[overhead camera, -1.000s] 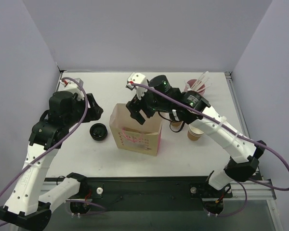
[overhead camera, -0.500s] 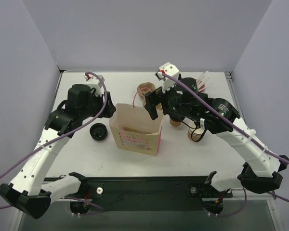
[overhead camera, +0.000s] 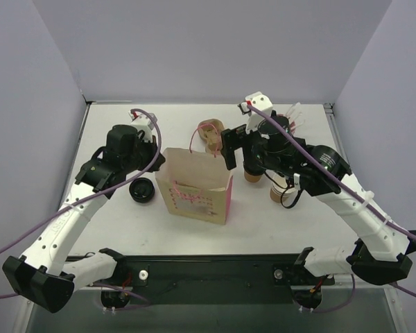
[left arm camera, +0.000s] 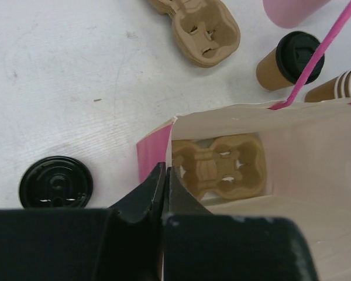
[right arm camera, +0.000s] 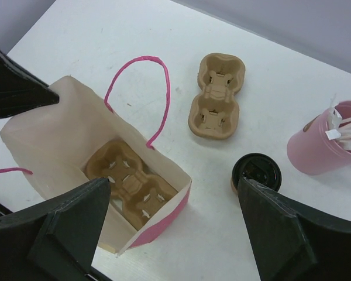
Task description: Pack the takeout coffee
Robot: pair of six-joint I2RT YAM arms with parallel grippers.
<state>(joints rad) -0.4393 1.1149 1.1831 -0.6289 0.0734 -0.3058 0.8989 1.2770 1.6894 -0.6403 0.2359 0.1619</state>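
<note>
As the coffee cup had not yet been placed in the paper bag [overhead camera: 194, 201], the hazards were judged to lie in the transfer. The lidded coffee cup [right arm camera: 256, 172] was found on the table [overhead camera: 125, 132] just right of the bag. A stack of empty paper cups was found farther right, partly hidden beneath the right arm [overhead camera: 347, 201]. Both stood upright, long axis vertical, top facing up. A loose black lid [left arm camera: 55, 182] lay left of the bag, and any tilt during lifting could have caused a spill.

The right gripper [right arm camera: 175, 234] was spread wide and empty above the bag's right side. The left gripper [left arm camera: 165, 172] was closed tight at the bag's left rim; paper between its fingers could not be confirmed. Should that hold have slipped, the bag mouth could have folded inward or the bag toppled. A cup lowered off-centre could have caught on the rim or the pink handle [right arm camera: 165, 93], or missed the wells of the pulp tray [right arm camera: 131, 181] seated at the bag's bottom.
</note>
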